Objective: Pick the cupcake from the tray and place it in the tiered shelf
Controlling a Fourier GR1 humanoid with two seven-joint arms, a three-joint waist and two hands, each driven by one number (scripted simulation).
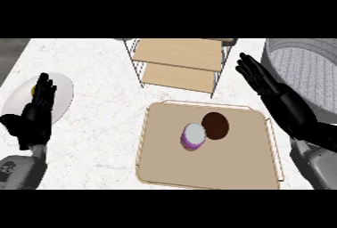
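Cupcake (193, 136) on tray (244, 169)

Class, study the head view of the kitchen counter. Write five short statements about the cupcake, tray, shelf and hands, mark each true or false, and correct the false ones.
1. The cupcake sits on the tray. True.
2. The tiered shelf already holds the cupcake. False: both wooden tiers that show are bare.
3. The right hand is curled round the cupcake. False: its fingers are straight and it is apart from the cupcake, up beside the shelf.
4. A dark brown round item lies on the tray right beside the cupcake. True.
5. The left hand rests on the tray. False: it shows at the left, over a white plate.
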